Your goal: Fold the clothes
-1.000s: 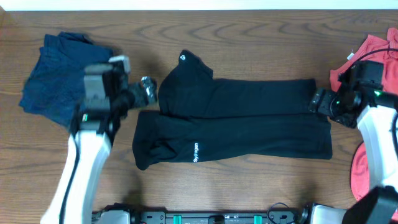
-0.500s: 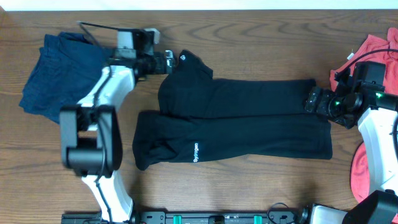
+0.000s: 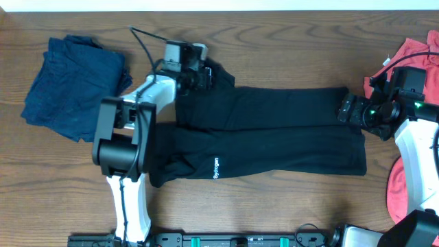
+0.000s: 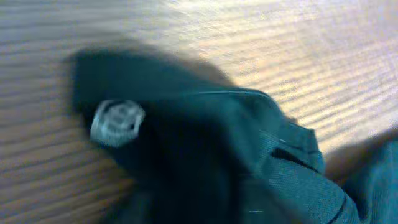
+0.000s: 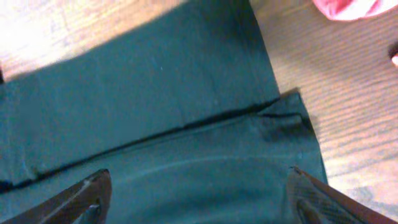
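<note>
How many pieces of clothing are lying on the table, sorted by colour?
Black shirt: 1
Navy garment: 1
Coral-red: 2 as far as shows, the upper coral-red garment and the lower coral-red garment
Total: 4

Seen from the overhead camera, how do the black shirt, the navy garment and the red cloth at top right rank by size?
1. black shirt, clearly largest.
2. navy garment.
3. red cloth, smallest as seen, though the picture edge and the right arm hide part of it, so this is unsure.
</note>
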### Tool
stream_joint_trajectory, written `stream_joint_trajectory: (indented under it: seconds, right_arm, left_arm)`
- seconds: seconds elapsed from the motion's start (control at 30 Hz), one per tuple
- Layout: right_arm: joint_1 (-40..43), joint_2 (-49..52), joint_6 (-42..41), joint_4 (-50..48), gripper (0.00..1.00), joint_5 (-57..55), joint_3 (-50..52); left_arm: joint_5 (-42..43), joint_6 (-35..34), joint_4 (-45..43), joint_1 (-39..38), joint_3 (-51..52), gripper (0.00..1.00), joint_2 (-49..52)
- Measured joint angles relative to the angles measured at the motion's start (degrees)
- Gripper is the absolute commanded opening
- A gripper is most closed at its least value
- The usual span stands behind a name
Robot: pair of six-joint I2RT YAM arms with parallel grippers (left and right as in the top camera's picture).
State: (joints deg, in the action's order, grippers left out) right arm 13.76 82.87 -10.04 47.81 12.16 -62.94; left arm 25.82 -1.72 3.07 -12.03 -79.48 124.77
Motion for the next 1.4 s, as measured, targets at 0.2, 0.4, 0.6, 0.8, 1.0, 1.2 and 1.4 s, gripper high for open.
stream_joint_trajectory:
  seconds: [0.2,0.4,0.6,0.8,1.0,1.2,1.4]
  right_arm:
    - [-0.02,0.17,0.39,-4.74,0.53,-0.04,0.00]
    - [-0.02,5.22,1.60,-14.25,0.61,-0.17,0.00]
    - [-0.17,15.96,2.14,-27.45,0.67,-0.13,-0.02]
    - [-1.55,24.85,4.63,-38.64,0.72,-0.44,0.00]
    - [-3.19,30.14,5.18,-43.15,0.73,-1.68,0.00]
    - [-3.85,32.30,6.16,-47.30,0.55,-2.60,-0.44]
    - [-3.89,33.33,6.29,-48.02,0.01,-3.19,-0.74]
  left_arm:
    - [-0.09,-2.32,0.57,0.48,0.02,0.06,0.35]
    - [-0.07,-6.25,5.88,3.37,0.04,0.06,-1.27]
    - [0.15,-8.22,9.31,4.00,0.11,0.06,-5.16]
    - [0.59,-9.01,11.61,3.72,0.11,0.06,-6.16]
    - [0.61,-9.03,13.20,3.72,0.11,0.06,-6.16]
    - [0.61,-9.03,13.25,3.72,0.11,0.06,-6.16]
    - [0.61,-9.03,13.42,3.72,0.11,0.06,-6.16]
